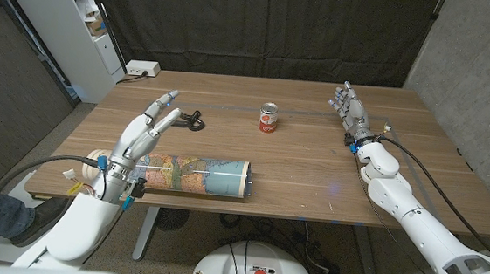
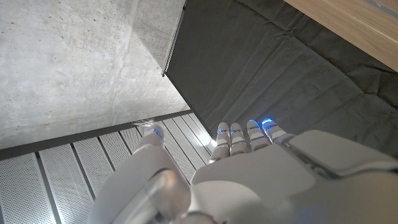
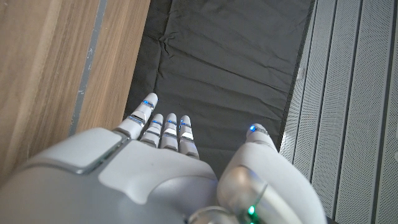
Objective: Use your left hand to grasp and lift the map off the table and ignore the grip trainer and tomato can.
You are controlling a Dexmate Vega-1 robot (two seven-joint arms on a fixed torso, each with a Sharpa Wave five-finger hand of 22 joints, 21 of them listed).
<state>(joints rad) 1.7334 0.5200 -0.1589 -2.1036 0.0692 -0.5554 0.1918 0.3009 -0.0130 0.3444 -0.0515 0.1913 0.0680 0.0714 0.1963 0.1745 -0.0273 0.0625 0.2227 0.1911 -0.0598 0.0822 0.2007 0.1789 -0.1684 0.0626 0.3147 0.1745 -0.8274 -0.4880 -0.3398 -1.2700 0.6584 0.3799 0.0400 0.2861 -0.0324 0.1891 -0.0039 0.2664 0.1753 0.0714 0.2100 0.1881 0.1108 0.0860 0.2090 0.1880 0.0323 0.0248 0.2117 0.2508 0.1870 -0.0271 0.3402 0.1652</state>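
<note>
Two white robot hands held open over a wooden desk, with a rolled map lying near the front edge.

Nearest, the rolled, colour-printed paper map (image 1: 196, 174) lies lengthwise close to the desk's (image 1: 312, 173) front edge, left of centre. The left hand (image 1: 145, 132) is above the roll's left end, fingers spread and reaching away, holding nothing; it does not touch the map. Beyond its fingertips sits the small black grip trainer (image 1: 194, 119), then the red tomato can (image 1: 268, 119) upright near mid-desk. The right hand (image 1: 350, 106) is far right, fingers apart, holding nothing. Bare wood lies between can and map.
</note>
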